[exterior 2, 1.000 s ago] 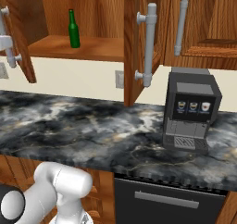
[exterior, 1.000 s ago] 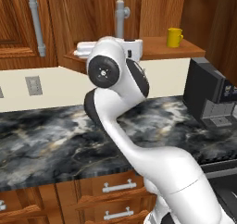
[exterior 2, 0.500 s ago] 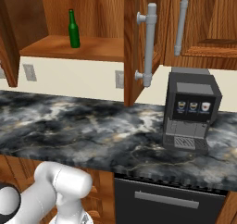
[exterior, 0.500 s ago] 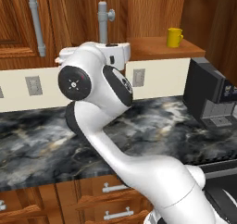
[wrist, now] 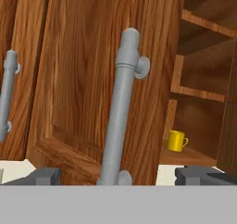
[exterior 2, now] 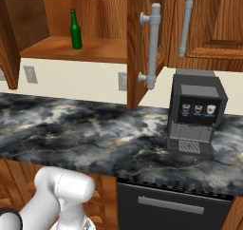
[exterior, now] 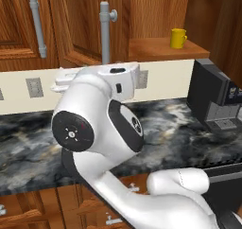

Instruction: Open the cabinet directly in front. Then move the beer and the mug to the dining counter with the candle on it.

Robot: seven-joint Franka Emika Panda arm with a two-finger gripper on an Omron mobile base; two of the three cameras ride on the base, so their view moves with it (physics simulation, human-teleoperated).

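Note:
The reddish-brown cabinet (exterior: 75,29) stands open, both doors swung out. The yellow mug (exterior: 178,38) sits on the right end of its shelf (exterior 2: 71,48) and also shows in the hand view as the mug (wrist: 177,140). The dark-green beer (exterior 2: 75,30) stands upright near the shelf's left end. My gripper (wrist: 121,176) is open in front of the left door, its fingertips (wrist: 44,176) wide apart on either side of the lower end of the grey bar handle (wrist: 118,112), not touching it. The dining counter and the candle are out of view.
A dark marble worktop (exterior 2: 85,134) runs below the cabinet, with a grey coffee machine (exterior 2: 194,115) on its right part. The right door and its handle (exterior 2: 152,48) jut out above the worktop. Wall sockets (exterior 2: 30,74) sit on the cream backsplash. Drawers (exterior: 28,209) are underneath.
The jaws have spread from half shut to wide open, letting go of the left door's handle. The door swung further left and the arm's elbow came nearer the left camera.

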